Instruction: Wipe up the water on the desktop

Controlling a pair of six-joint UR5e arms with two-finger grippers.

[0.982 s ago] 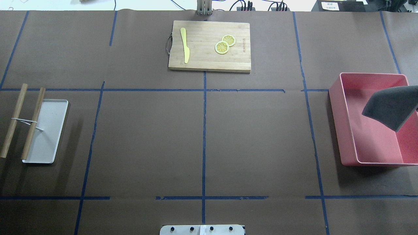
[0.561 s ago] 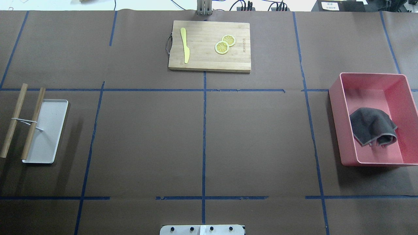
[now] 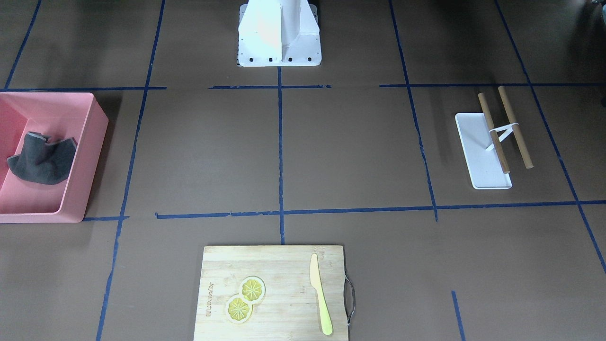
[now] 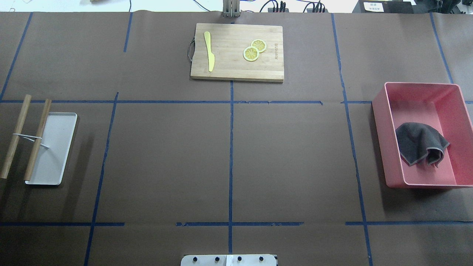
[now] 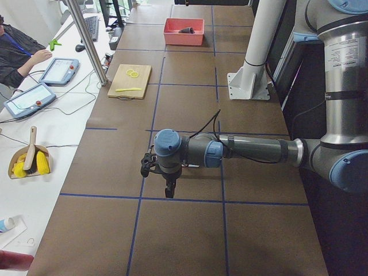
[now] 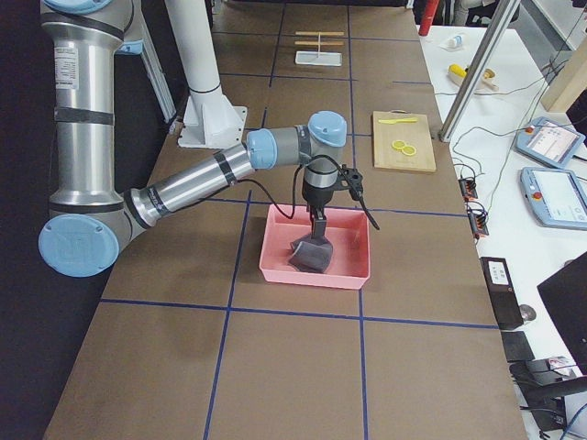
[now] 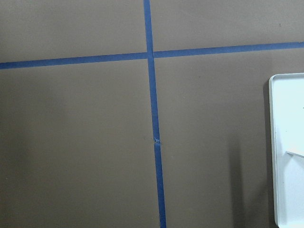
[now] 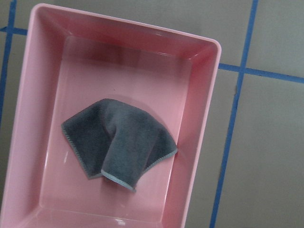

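The gray cloth [image 8: 121,142] lies crumpled on the floor of the pink bin [image 4: 388,140], directly beneath the right jaws. The side view shows the right arm [image 6: 229,165] reaching over the bin with the jaws well above the cloth, but I cannot tell whether they are wide or narrow. The left jaws hang over bare tabletop [image 4: 166,159] with a white tray [image 7: 287,142] just off to one side of them. Their opening cannot be told either, and the cloth is well away from them. The cloth looks light, soft and limp: it should sag and drape once lifted, and it is unlikely to slip much. The best hold is probably the raised fold through its middle, where layers bunch up off the bin floor — the flat hemmed edges give the jaws little to pinch. No wet patch can be made out on the tabletop.
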